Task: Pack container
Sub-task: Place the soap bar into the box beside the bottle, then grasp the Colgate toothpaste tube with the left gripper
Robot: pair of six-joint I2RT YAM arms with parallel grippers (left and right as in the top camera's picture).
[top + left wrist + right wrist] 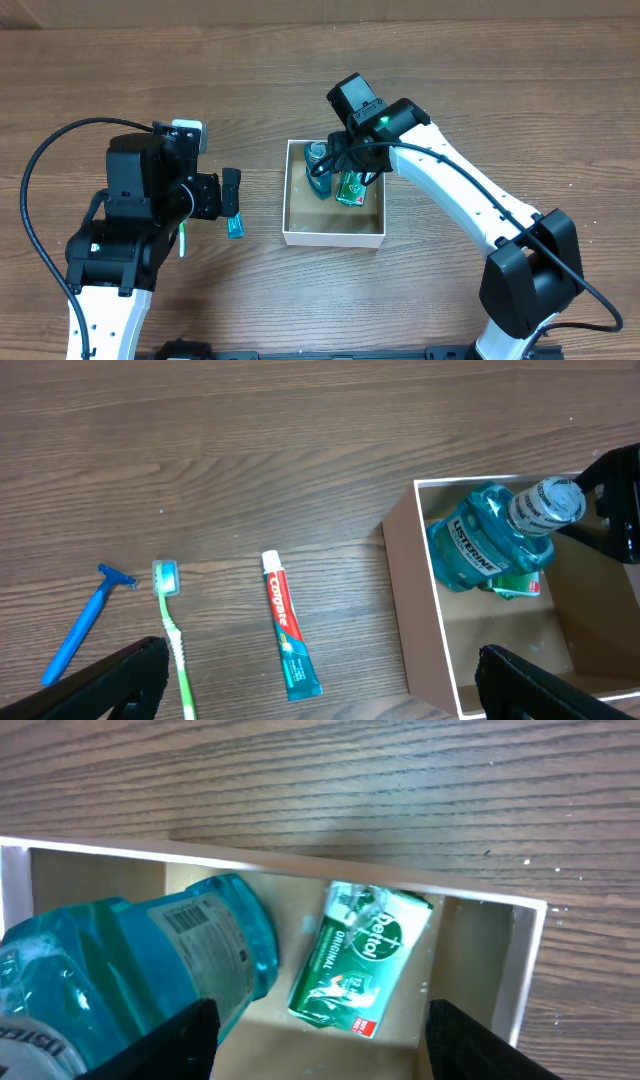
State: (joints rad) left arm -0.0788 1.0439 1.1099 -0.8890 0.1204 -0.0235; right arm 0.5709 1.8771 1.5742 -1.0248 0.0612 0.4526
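The container point(331, 239) is a shallow white-walled box with a brown floor at mid-table. A blue mouthwash bottle point(318, 170) and a green soap packet point(352, 187) lie inside it at the far end. My right gripper point(352, 160) hovers open over them. In the right wrist view its fingers point(325, 1050) straddle empty floor just short of the soap point(358, 960), with the bottle point(150, 970) to the left. My left gripper point(232, 190) is open and empty left of the box, above a toothpaste tube point(290, 625).
A green toothbrush point(172, 630) and a blue razor point(85, 622) lie on the wood table left of the toothpaste. The container's near wall point(420, 590) stands right of the toothpaste. The toothpaste also shows in the overhead view point(235, 228).
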